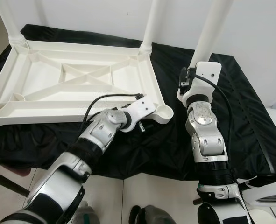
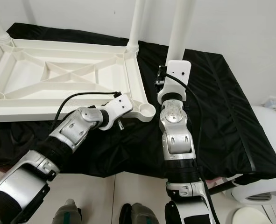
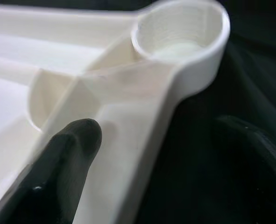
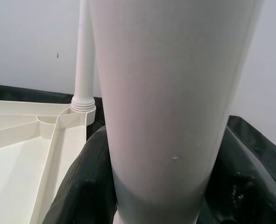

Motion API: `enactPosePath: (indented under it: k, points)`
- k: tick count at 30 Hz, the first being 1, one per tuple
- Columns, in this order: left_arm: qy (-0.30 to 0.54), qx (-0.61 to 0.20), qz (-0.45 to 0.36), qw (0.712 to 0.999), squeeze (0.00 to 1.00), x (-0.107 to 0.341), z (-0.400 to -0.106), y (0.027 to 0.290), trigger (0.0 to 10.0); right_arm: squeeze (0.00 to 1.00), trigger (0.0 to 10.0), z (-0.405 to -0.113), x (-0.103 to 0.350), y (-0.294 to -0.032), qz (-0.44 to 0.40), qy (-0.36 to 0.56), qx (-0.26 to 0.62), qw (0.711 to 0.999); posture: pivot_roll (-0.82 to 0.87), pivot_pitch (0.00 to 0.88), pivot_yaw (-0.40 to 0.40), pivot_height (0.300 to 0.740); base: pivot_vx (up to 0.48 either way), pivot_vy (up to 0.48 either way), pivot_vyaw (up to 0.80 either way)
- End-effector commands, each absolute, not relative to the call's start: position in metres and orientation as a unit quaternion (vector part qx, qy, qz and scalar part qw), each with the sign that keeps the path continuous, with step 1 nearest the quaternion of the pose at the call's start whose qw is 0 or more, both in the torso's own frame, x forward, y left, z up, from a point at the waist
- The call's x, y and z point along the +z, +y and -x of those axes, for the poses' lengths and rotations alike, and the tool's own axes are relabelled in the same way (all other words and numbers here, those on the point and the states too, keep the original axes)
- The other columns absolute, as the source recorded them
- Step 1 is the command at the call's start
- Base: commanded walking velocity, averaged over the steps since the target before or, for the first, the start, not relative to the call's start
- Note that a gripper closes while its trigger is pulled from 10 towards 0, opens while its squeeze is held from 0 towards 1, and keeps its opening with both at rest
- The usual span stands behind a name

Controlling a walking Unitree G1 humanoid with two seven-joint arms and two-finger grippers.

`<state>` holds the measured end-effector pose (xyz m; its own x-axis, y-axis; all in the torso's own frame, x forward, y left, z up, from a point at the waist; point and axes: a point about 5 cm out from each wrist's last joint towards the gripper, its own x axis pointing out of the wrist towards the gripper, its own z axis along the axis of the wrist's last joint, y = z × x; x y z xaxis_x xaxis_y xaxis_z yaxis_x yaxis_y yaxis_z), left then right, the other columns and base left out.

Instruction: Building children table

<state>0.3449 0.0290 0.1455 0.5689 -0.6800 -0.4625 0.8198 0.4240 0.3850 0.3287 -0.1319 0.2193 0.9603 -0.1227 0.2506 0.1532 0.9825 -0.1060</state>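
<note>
- One white tabletop [image 1: 77, 81] lies upside down on a black cloth [image 1: 240, 112], ribs facing up.
- Two legs already stand in its far corners: one at the far left [image 1: 9, 21], one at the far right [image 1: 152, 23].
- A third leg [image 1: 212, 30] is upright, clenched by the right gripper [image 1: 194, 77] above the cloth, just beside the tabletop's right edge.
- One empty round socket [image 1: 165, 112] sits at the near right corner.
- The left gripper [image 1: 142, 122] is at the rim beside that socket; one black finger [image 3: 67, 163] lies on the inner side, the other outside the edge, not yet grasping the tabletop.
</note>
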Motion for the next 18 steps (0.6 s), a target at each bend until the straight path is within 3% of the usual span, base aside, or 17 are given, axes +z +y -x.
enactPosePath:
  k: [1,2,3,5,6,11,12,13,14,15,16,17,18]
  points:
    - [0.103,-0.404,-0.301,0.858,0.0,0.148,-0.3507,0.0281,9.6,0.0,10.0,-0.3298,0.2219,-0.1332,0.062,-0.125,-0.073,0.987,0.08,0.042,-0.121,0.74,0.0,0.0,0.0]
    - [0.103,-0.405,-0.302,0.857,0.0,0.149,-0.3522,0.0268,6.2,0.0,10.0,-0.3298,0.2218,-0.1331,0.062,-0.125,-0.074,0.987,0.07,0.042,-0.119,0.74,0.0,0.0,0.0]
    - [0.102,-0.404,-0.301,0.858,0.0,0.1508,-0.3536,0.0255,3.7,0.0,10.0,-0.3297,0.2216,-0.1329,0.062,-0.125,-0.074,0.987,0.07,0.042,-0.118,0.74,0.0,0.0,0.0]
    - [0.1,-0.404,-0.3,0.859,0.0,0.152,-0.3544,0.0248,3.7,0.0,10.0,-0.3297,0.2216,-0.1326,0.062,-0.125,-0.074,0.987,0.07,0.041,-0.117,0.74,0.0,0.0,0.0]
    - [0.1,-0.404,-0.3,0.858,0.0,0.1529,-0.3552,0.0239,0.0,0.0,10.0,-0.3295,0.2213,-0.1324,0.062,-0.125,-0.075,0.987,0.07,0.039,-0.115,0.74,0.0,0.0,0.0]
    - [0.102,-0.408,-0.301,0.856,0.0,0.1532,-0.3567,0.0227,0.0,0.0,10.0,-0.3292,0.2205,-0.1324,0.064,-0.125,-0.076,0.987,0.07,0.037,-0.111,0.74,0.0,0.0,0.0]
    - [0.106,-0.411,-0.302,0.853,0.0,0.1524,-0.3575,0.0222,0.8,0.0,10.0,-0.3291,0.2202,-0.1329,0.065,-0.125,-0.078,0.987,0.07,0.036,-0.108,0.74,0.0,0.0,0.0]
    - [0.11,-0.414,-0.303,0.851,0.0,0.1517,-0.3582,0.022,4.8,0.0,10.0,-0.3291,0.2201,-0.1333,0.066,-0.125,-0.079,0.987,0.06,0.035,-0.107,0.74,0.0,0.0,0.0]
    - [0.113,-0.414,-0.306,0.85,0.0,0.1509,-0.3587,0.0222,4.8,0.0,10.0,-0.329,0.2201,-0.1336,0.066,-0.125,-0.08,0.987,0.06,0.035,-0.107,0.74,0.0,0.0,0.0]
    - [0.116,-0.415,-0.311,0.847,0.0,0.1501,-0.3589,0.0224,8.7,0.0,10.0,-0.329,0.2202,-0.1338,0.067,-0.125,-0.081,0.987,0.06,0.035,-0.107,0.74,0.0,0.0,0.0]
    - [0.116,-0.415,-0.311,0.847,0.0,0.1501,-0.3589,0.0224,8.7,0.0,10.0,-0.329,0.2202,-0.1338,0.067,-0.125,-0.081,0.987,0.06,0.035,-0.107,0.74,0.0,0.0,0.0]
    - [0.12,-0.414,-0.316,0.845,0.0,0.1488,-0.3597,0.0228,10.0,0.0,10.0,-0.329,0.2205,-0.1341,0.067,-0.125,-0.082,0.986,0.06,0.035,-0.107,0.74,0.0,0.0,0.0]
    - [0.123,-0.415,-0.318,0.844,0.0,0.1481,-0.36,0.0229,10.0,0.0,10.0,-0.329,0.2207,-0.1343,0.067,-0.126,-0.082,0.986,0.06,0.035,-0.107,0.74,0.0,0.0,0.0]
